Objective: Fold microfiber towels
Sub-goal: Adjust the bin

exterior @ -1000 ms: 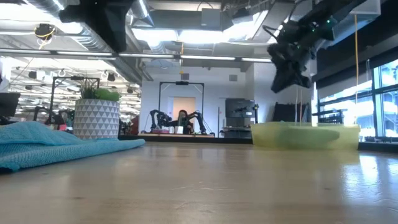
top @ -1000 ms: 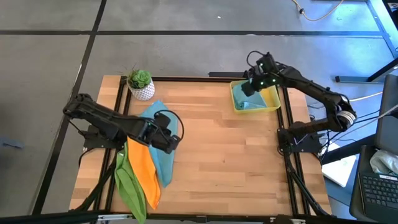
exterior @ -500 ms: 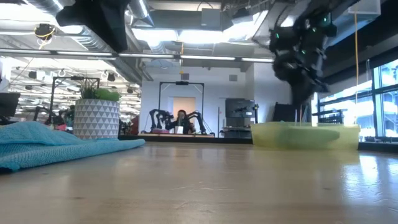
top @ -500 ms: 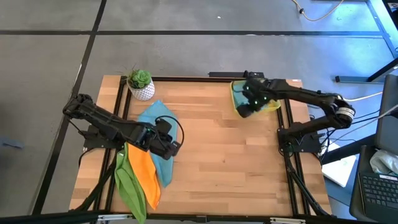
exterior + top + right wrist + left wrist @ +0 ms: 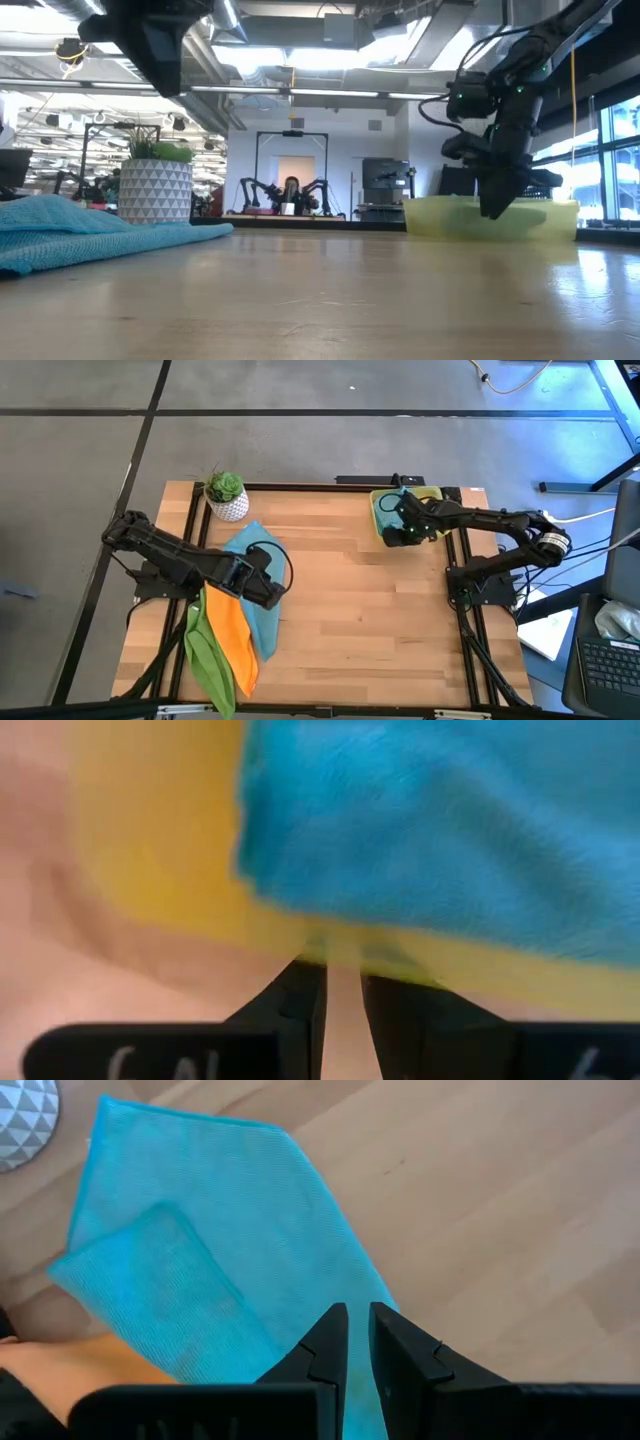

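- Your right arm has swung down since a second ago: then it stood raised above the yellow tray (image 5: pixel 437 493), now it reaches low and nearly level, with the right gripper (image 5: pixel 412 532) at the tray's near edge.
- Your left arm has barely shifted; it lies stretched across the table's left side, the left gripper (image 5: pixel 272 586) hovering over the teal towel (image 5: pixel 258 550).
- The teal towel is spread flat beside the potted plant (image 5: pixel 227 495), with the orange towel (image 5: pixel 228 632) and the lime green towel (image 5: pixel 206 655) overlapping beside it toward the table's front-left.
- Another teal towel (image 5: pixel 440 830) sits in the yellow tray.
- The left gripper's fingers (image 5: pixel 325 1348) leave only a thin slit and grip nothing.
- The right gripper's fingers (image 5: pixel 300 992) stand a narrow gap apart at the tray's rim; they hold nothing you can see.
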You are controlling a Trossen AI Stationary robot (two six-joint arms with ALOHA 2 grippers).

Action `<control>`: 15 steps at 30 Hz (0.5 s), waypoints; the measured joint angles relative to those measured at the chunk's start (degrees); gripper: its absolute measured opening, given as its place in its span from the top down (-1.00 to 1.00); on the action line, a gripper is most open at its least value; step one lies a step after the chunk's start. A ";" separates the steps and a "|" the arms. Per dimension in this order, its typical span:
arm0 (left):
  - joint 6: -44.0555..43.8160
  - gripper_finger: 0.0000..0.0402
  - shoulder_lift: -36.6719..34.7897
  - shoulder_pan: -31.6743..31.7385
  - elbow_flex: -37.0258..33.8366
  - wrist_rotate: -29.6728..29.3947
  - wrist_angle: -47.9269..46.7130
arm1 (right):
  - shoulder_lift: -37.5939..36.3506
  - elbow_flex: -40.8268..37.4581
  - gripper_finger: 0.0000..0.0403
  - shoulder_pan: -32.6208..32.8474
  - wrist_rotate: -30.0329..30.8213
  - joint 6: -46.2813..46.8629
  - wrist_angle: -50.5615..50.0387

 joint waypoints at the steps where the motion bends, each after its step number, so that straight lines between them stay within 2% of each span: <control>1: 0.08 0.82 0.00 0.41 0.00 0.49 -0.02 | 0.00 0.00 0.67 -0.70 0.65 -0.09 -0.19; 9: 0.35 0.82 0.00 2.82 0.00 3.84 0.00 | 0.00 -0.02 0.67 -5.78 1.57 -3.36 -0.42; 15: -3.74 0.82 0.00 3.01 0.00 5.38 0.02 | 0.00 -0.04 0.67 -9.63 2.69 -8.77 -0.50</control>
